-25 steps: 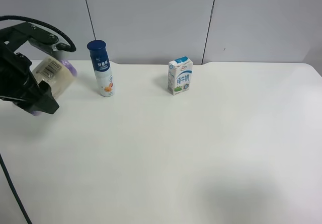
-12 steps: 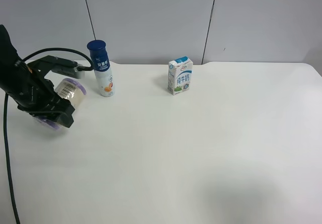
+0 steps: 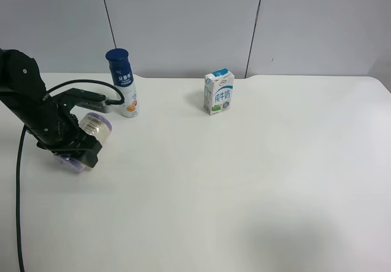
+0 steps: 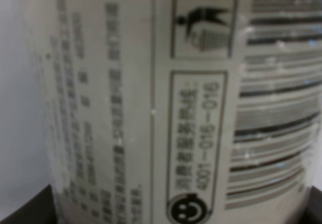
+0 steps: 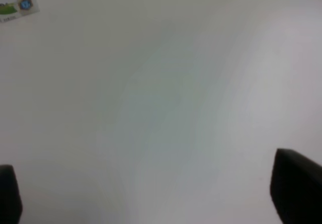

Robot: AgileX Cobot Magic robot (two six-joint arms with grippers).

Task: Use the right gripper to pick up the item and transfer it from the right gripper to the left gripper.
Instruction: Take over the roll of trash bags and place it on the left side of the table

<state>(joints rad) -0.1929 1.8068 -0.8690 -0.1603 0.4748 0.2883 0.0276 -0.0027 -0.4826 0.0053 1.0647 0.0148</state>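
The item (image 3: 95,128), a cream roll with purple ends and a barcode label, sits tilted between the jaws of my left gripper (image 3: 78,142) at the exterior high view's left. It is low over the table (image 3: 244,180); I cannot tell whether its lower purple end touches. In the left wrist view the item's printed label (image 4: 166,108) fills the frame, held close between the dark jaws. My right gripper (image 5: 153,196) is open and empty above bare table; only its two dark fingertips (image 5: 297,191) show. It is out of the exterior high view.
A tall white bottle with a dark blue cap (image 3: 124,84) stands just behind the left gripper. A small blue-white milk carton (image 3: 219,92) stands at the back middle; its corner shows in the right wrist view (image 5: 12,0). A black cable (image 3: 18,180) trails from the left arm.
My left gripper has moved down and to the right with the item in it, from high at the table's left edge to low near the bottle.
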